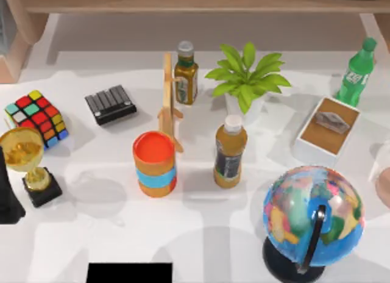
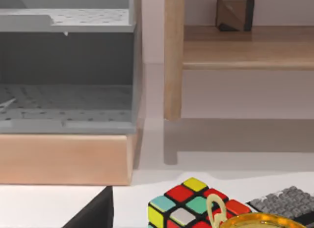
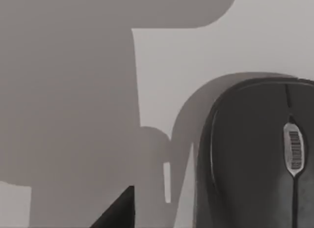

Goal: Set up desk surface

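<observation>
The cup (image 1: 155,164) stands at frame centre on the surface (image 1: 201,234), bottle (image 1: 230,152) just right. The globe (image 1: 313,219) occupies the lower right, the cube (image 1: 36,117) the left edge.

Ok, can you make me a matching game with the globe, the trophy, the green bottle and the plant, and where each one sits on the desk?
Things:
1. globe
2. trophy
3. green bottle
4. plant

Places on the desk, top view:
A. far right corner
B. left edge
C. near right corner
D. back, middle

Pairs: 1-C, 2-B, 3-A, 4-D
</observation>
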Robot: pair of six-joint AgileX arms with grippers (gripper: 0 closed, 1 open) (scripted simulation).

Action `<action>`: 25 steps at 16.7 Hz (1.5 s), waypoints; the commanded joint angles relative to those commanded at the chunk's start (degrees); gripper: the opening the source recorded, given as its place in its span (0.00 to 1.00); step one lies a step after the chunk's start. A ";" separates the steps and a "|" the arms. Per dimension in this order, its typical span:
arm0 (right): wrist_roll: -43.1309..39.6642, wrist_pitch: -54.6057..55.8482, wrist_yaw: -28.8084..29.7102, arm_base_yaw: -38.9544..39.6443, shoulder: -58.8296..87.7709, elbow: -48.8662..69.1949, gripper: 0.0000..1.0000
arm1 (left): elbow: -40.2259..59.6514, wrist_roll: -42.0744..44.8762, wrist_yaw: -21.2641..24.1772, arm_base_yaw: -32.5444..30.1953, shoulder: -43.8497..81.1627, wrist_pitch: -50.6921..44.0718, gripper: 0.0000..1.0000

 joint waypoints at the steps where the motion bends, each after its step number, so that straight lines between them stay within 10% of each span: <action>1: 0.00 0.00 0.00 0.00 0.00 0.00 0.62 | 0.00 0.00 0.00 0.00 0.00 0.00 1.00; 9: 0.00 0.00 0.00 0.00 0.00 0.00 0.02 | 0.00 0.00 0.00 0.00 0.00 0.00 1.00; 25: 4.76 -4.42 1.83 -0.46 -8.39 -1.27 0.00 | 0.00 0.00 0.00 0.00 0.00 0.00 1.00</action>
